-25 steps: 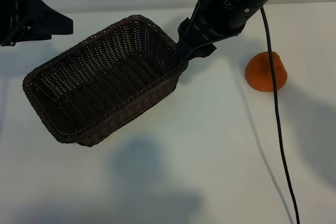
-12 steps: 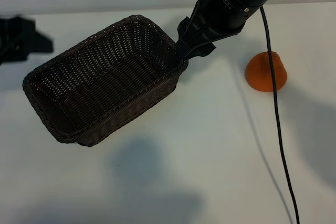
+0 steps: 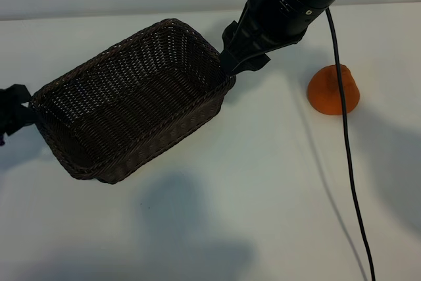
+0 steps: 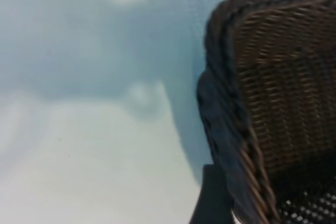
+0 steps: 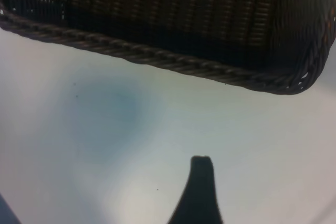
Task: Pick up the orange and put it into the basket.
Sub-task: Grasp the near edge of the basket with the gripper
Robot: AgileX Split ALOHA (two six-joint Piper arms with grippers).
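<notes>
1. Right now I see the orange (image 3: 333,89) on the white table (image 3: 263,182), well right of the wicker basket (image 3: 131,106), not touching it.
2. R gripper (image 3: 242,62) sits at basket's far right corner, fingers spread, nothing pinched; one fingertip (image 5: 201,171) shows in R wrist view.
3. L gripper (image 3: 13,113) just beside basket's left end, low near the table, fingers spread, empty.
4. Black cable (image 3: 345,143) crosses in front of the orange.

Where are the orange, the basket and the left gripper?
orange (image 3: 333,90), exterior view, middle of its skin.
basket (image 3: 172,25), exterior view, braided rim at far corner.
left gripper (image 3: 14,114), exterior view, dark fingers at the frame's left edge.
</notes>
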